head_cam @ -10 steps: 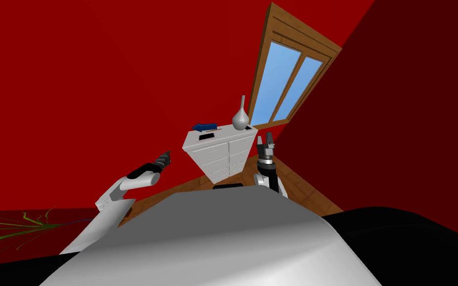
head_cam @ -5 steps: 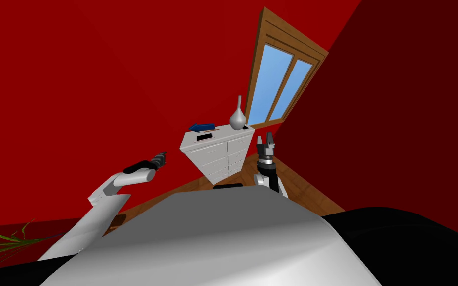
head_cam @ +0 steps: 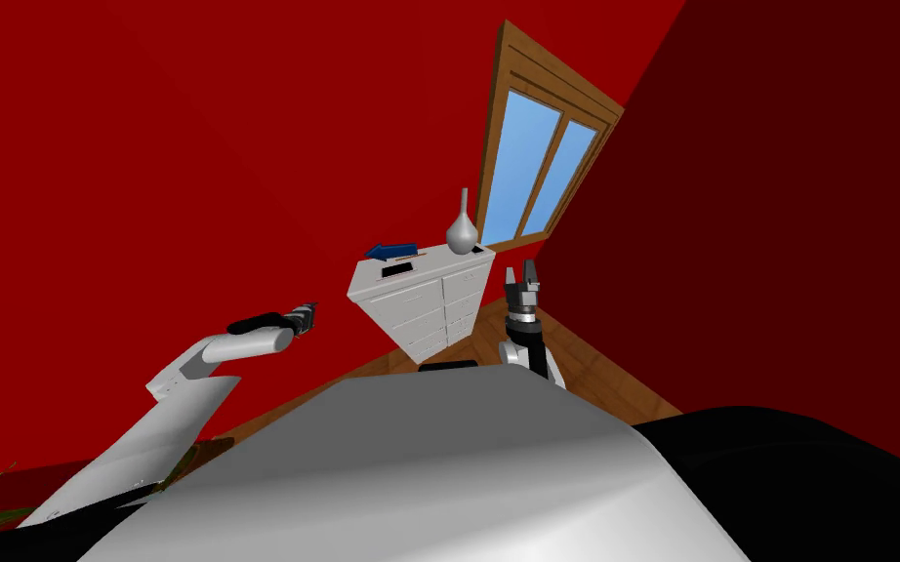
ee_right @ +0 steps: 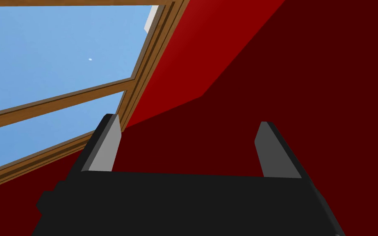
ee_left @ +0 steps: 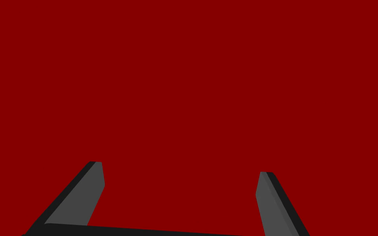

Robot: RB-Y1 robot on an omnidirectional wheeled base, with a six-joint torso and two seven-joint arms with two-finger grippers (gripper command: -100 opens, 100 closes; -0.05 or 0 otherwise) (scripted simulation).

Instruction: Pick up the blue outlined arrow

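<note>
Lying on top of a white dresser (head_cam: 429, 307), the blue arrow (head_cam: 391, 251) is at the end of this surface that is nearer to the red wall. Its head points away from a grey vase (head_cam: 461, 232). The vase has a thin neck and stands upright on the same surface, apart from the arrow, at the end near the window (head_cam: 534, 166). A flat black thing (head_cam: 400, 269) lies just beside the arrow, towards the front edge; what it is I cannot tell. The left gripper (head_cam: 304, 315) is stretched out to the left of the dresser, well apart from it. Its fingers (ee_left: 89, 192) stand wide apart with nothing between them. The right gripper (head_cam: 523, 271) points upward near the dresser's right corner, lower than the top. Its fingers (ee_right: 104, 149) are also spread and hold nothing.
</note>
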